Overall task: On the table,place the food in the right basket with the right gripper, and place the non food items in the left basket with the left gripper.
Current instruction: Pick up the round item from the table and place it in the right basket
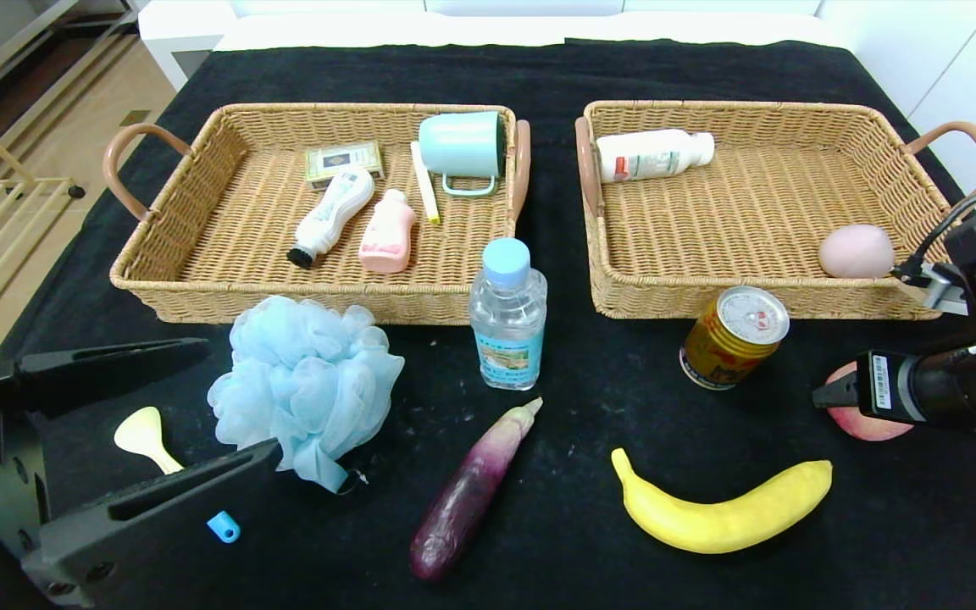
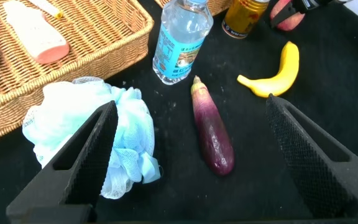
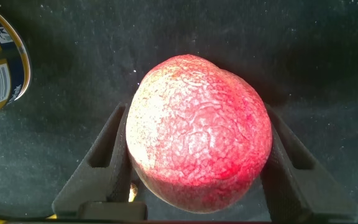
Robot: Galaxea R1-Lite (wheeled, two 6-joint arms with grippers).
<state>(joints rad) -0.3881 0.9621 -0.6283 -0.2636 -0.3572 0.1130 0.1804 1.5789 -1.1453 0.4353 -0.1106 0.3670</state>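
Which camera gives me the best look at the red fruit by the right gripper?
The right wrist view: the red fruit fills the frame between the right gripper fingers. In the head view the arm hides most of it. The left wrist view catches only a far sliver.

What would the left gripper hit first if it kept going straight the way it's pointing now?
Probably the water bottle, which stands beyond the open fingers of the left gripper in the wrist view. The blue bath pouf sits beside one finger and might brush it; depth is unclear.
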